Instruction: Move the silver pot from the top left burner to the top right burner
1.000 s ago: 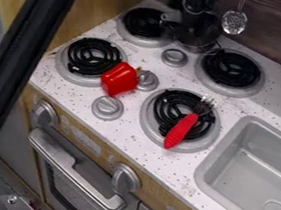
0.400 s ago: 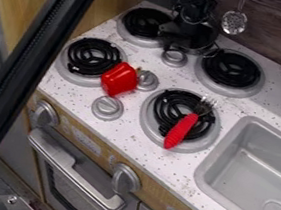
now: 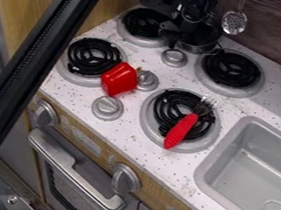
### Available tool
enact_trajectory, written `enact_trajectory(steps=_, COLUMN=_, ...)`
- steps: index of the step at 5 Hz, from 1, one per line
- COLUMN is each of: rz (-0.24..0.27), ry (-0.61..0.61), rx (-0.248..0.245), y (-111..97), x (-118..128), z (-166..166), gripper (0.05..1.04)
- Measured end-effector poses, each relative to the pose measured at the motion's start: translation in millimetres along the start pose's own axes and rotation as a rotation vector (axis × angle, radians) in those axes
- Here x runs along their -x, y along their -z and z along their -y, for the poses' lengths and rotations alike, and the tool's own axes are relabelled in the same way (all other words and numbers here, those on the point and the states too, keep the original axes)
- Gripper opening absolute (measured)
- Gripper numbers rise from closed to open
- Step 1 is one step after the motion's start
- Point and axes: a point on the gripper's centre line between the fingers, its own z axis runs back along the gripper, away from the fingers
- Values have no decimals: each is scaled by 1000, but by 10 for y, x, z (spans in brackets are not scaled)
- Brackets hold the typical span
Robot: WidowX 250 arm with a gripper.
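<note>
Pot (image 3: 195, 48), cam view: btwn top L burner (image 3: 141, 24) and top R burner (image 3: 231, 70), at approx 10 o'clock from the latter. Pincer (image 3: 185, 30) right by it, pot toward 4 o'clock; can't tell if pincer's apart or clamped on it. Next move prob. needs a short shift toward 4 o'clock.

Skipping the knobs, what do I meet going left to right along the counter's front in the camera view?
Front left burner, red pepper, front right burner with red-handled fork, sink.
</note>
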Motion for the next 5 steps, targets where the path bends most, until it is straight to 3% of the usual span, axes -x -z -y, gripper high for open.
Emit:
enact_trajectory(steps=1, rz=20, ry=-12, rx=25, y=-42, x=51, z=-26, gripper=342)
enact_trajectory(steps=2, rz=60, ry=27, rx=50, y=-256, x=115, z=30, gripper=176)
enact_trajectory(steps=3, rz=85, ry=87, rx=104, y=-633, x=293, z=284, gripper=81)
enact_trajectory(steps=4, rz=50, ry=103, rx=141, y=-680, x=549, z=389, gripper=69)
enact_trajectory(steps=5, rz=48, ry=143, rx=138, y=-718, x=605, z=528, gripper=69)
